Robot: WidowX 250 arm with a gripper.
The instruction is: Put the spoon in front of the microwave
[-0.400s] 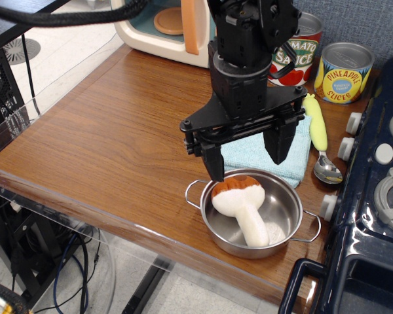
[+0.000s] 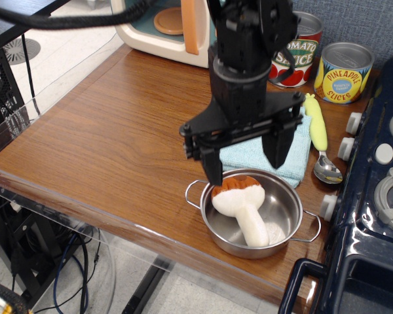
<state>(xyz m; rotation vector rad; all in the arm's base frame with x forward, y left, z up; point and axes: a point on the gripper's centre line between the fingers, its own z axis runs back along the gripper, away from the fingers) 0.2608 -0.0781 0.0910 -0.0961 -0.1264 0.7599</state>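
The spoon lies on the wooden table at the right, next to the blue stove, its yellow-green handle pointing back and its silver bowl toward the front. The microwave stands at the back, cream with a teal front and an orange handle. My gripper hangs open and empty over the near side of a light blue cloth, above the back rim of a steel pot. The spoon is a little to the right of the right finger.
A toy mushroom lies in the pot. A tomato can and a pineapple can stand at the back right. The dark blue stove borders the right side. The table's front edge is just below the pot.
The gripper has barely moved; it stays open. The spoon, pot and mushroom have not moved.
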